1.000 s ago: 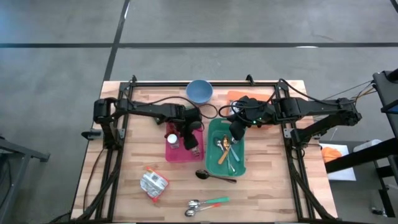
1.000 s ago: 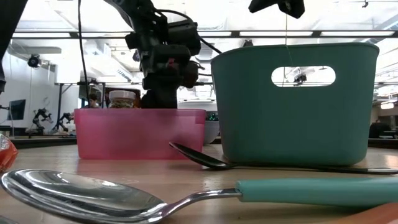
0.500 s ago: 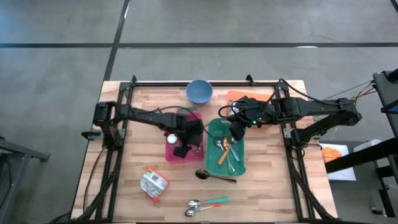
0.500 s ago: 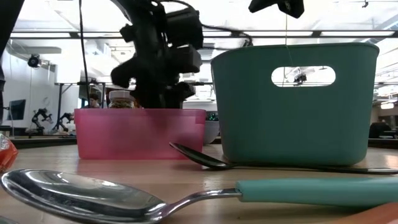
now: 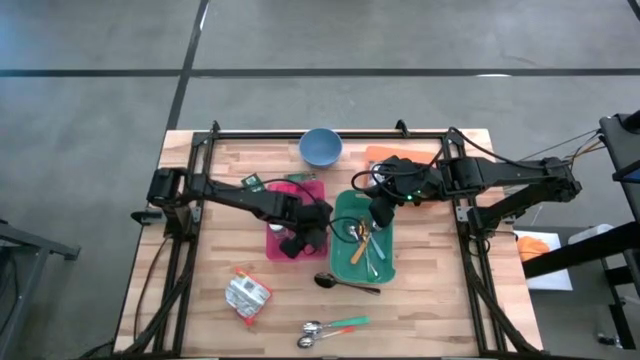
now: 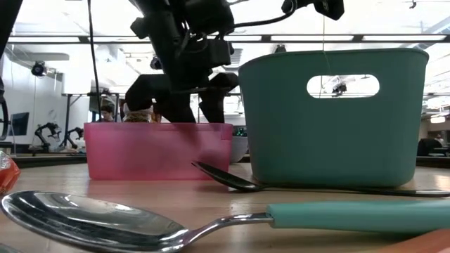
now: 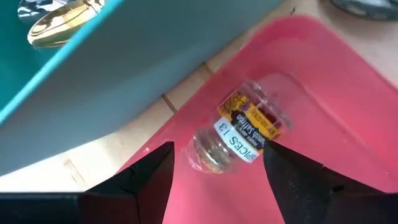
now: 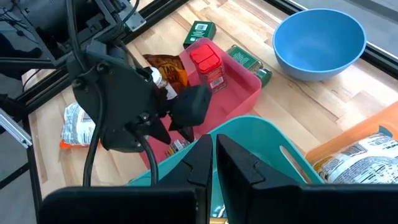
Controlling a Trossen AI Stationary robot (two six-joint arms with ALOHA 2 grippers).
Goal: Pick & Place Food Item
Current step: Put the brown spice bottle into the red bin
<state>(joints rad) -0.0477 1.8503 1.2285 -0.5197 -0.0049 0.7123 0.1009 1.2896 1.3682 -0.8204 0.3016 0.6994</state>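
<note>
— Fingers? 
— Left fingers spread wide above the spice jar lying in the pink bin; right fingers pressed together over the teal bin.
— Bench? 
— Wooden bench; spoon nearest, bright workshop behind.

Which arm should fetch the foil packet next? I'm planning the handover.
Left, probably. The left gripper is open over the pink bin, nearer the foil packet on the table's left side. The right gripper hangs shut over the teal bin, farther away.
</note>
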